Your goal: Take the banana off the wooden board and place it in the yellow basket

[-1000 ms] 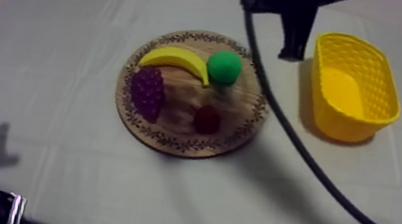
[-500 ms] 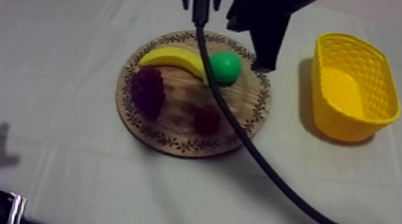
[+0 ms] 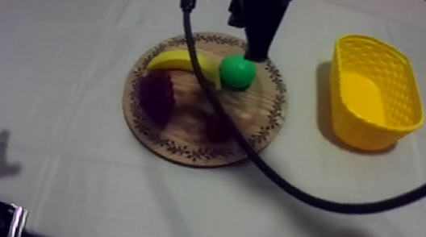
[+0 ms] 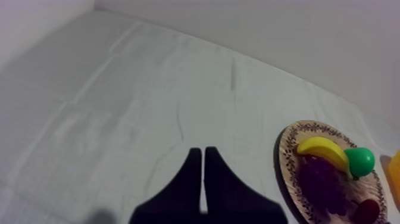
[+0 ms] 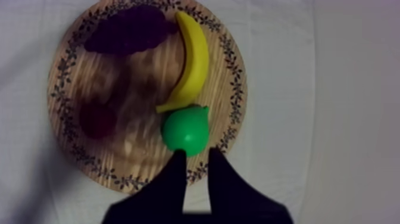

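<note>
Right wrist view: banana [image 5: 193,62] on board [image 5: 65,77], tip touching pear [image 5: 186,130], untaken; my right gripper [image 5: 197,152] hangs by the pear, fingers seemingly slightly apart, ready to straddle the banana; left gripper [image 4: 199,152] together, parked idle; basket [image 3: 411,98] apart from the board.

We find the banana [image 5: 193,59] boxed at both ends: pear [image 5: 186,129] touching one tip, grapes [image 5: 128,33] close beside the other. Its outer curve faces bare board [image 5: 58,95] rim. The cloth [image 3: 303,114] between board and basket [image 3: 368,137] lies open.
</note>
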`<state>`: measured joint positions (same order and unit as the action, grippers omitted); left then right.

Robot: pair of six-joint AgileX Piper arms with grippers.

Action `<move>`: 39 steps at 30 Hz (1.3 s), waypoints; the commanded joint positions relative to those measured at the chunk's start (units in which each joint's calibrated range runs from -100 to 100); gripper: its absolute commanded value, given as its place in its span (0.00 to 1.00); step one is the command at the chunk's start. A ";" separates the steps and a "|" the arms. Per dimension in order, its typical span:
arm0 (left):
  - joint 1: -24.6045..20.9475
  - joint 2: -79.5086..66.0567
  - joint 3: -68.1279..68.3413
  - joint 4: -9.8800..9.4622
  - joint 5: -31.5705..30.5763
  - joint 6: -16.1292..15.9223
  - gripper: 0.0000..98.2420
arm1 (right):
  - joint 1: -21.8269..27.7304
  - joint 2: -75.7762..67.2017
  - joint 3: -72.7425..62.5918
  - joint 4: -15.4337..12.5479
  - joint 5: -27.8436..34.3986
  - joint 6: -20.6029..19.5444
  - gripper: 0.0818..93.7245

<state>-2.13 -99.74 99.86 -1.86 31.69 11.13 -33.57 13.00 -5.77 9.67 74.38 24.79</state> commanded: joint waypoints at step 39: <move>0.00 -0.01 0.03 -0.02 0.00 -0.01 0.00 | -0.86 7.38 -7.11 0.57 -3.95 -4.41 0.96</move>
<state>-2.13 -99.74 99.86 -1.86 31.69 11.13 -34.46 19.88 -12.46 10.14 70.35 20.44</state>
